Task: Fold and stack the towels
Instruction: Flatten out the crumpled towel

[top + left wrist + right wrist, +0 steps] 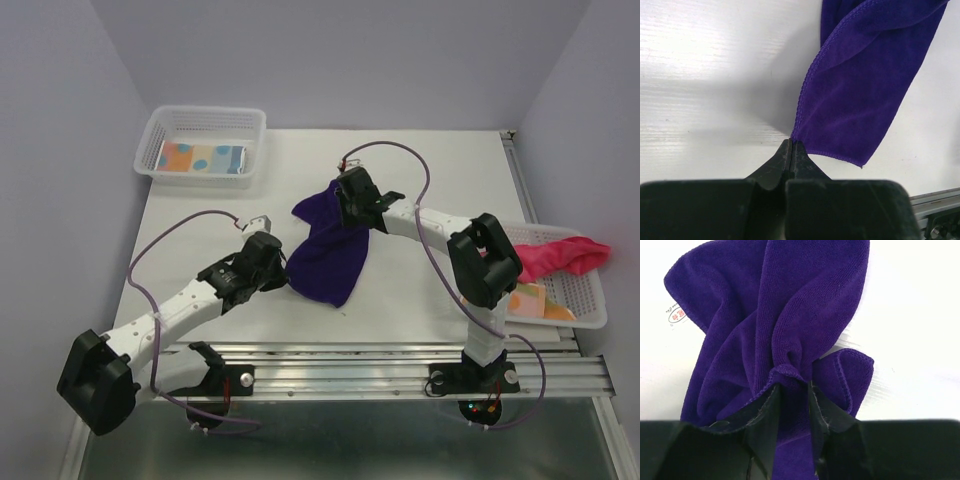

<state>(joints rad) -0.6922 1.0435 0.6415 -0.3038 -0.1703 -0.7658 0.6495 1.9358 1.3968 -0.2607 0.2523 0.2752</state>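
The deep purple towel (330, 250) hangs bunched between both grippers in the middle of the table. My left gripper (280, 268) is shut on its lower left corner; in the left wrist view the jaws (791, 143) pinch the hemmed corner of the towel (860, 90). My right gripper (347, 205) is slightly open around a gathered fold at the towel's top; the right wrist view shows cloth (765, 315) loose between the fingers (792, 385). The pink-red towel (560, 255) lies over the right basket. One patterned towel (200, 157) lies folded in the left basket, another (530, 300) in the right basket.
A white mesh basket (205, 112) stands at the back left of the table. A second white mesh basket (592, 305) stands at the right edge. A white label (676, 315) shows at the purple towel's edge. A metal rail (400, 365) runs along the near edge.
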